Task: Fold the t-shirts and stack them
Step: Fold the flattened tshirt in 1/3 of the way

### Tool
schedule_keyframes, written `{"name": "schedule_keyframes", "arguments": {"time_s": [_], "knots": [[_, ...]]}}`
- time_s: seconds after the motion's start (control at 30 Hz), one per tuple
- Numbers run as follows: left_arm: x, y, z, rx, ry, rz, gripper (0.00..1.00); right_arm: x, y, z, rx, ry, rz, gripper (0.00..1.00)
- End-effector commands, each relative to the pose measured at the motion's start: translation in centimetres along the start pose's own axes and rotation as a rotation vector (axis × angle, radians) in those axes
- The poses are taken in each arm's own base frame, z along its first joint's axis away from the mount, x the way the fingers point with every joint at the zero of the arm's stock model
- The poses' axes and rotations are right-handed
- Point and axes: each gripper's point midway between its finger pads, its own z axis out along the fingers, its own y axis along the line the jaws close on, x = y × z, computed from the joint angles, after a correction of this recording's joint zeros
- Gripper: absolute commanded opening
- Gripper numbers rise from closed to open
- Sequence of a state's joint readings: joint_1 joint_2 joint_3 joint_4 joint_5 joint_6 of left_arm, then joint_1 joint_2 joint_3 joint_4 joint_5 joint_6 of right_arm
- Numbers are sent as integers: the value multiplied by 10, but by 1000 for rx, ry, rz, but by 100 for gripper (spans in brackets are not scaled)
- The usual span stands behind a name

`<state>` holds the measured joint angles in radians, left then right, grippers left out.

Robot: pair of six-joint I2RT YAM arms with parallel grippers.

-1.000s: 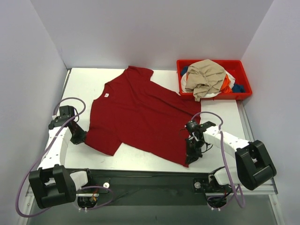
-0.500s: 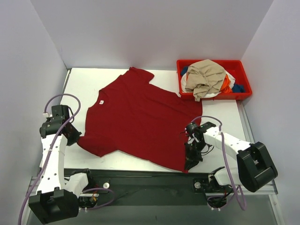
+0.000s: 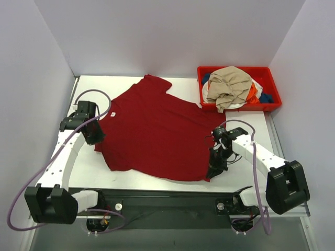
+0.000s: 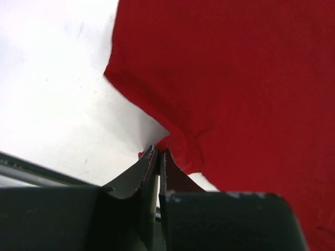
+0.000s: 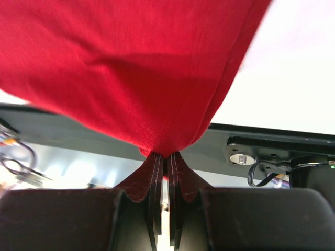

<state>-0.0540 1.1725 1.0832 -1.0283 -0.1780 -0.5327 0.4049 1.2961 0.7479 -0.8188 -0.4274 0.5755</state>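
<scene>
The dark red t-shirt (image 3: 157,133) lies spread on the counter (image 3: 91,94), to the left of the red bin (image 3: 261,108) and nearer the arm bases than the bin. One corner of its hem reaches almost to the bin's near left corner. We read its long axis, collar to hem, as running roughly sideways. The white neck label (image 3: 111,112) marks the end farthest from the bin, and the hem is the end closest to it. The other t-shirts (image 3: 226,83) are heaped inside the bin, a tan one on top. The left jaws are closed on a pinch of the shirt's edge at the collar end, on the side of the shirt away from the bin. We cannot tell whether that edge belongs to the shoulder or the sleeve. The right jaws are closed on the hem corner nearest the arm bases, on the near side of the bin and well apart from it. The right wrist view shows the cloth drawn up out of this pinch. We judge that the coming move turns on the line between the two grips, which follows the shirt's near long edge. Each arm already holds the end closest to it, so the edge can be carried as one toward the far edge, level with the bin's front wall, provided both grips travel together.
</scene>
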Motion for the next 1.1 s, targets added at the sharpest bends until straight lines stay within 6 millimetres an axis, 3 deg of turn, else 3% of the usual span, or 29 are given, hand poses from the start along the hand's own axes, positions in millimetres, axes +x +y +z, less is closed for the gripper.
{"name": "schedule_keyframes", "arguments": {"time_s": [0.0,0.4,0.73,0.87,1.07], "knots": [[-47,-39,-4,112,-118,19,0,-12,-7,-13,29,-3,59,0],[-123,-109,19,231,-166,101,0,-71,-11,-28,51,-47,120,0],[-162,-148,30,307,-193,113,0,-107,-22,-36,53,-85,177,0],[-169,-161,49,306,-168,127,0,-122,-24,-36,62,-85,178,0],[-179,-175,58,311,-169,143,0,-136,-27,-34,79,-85,182,0]]}}
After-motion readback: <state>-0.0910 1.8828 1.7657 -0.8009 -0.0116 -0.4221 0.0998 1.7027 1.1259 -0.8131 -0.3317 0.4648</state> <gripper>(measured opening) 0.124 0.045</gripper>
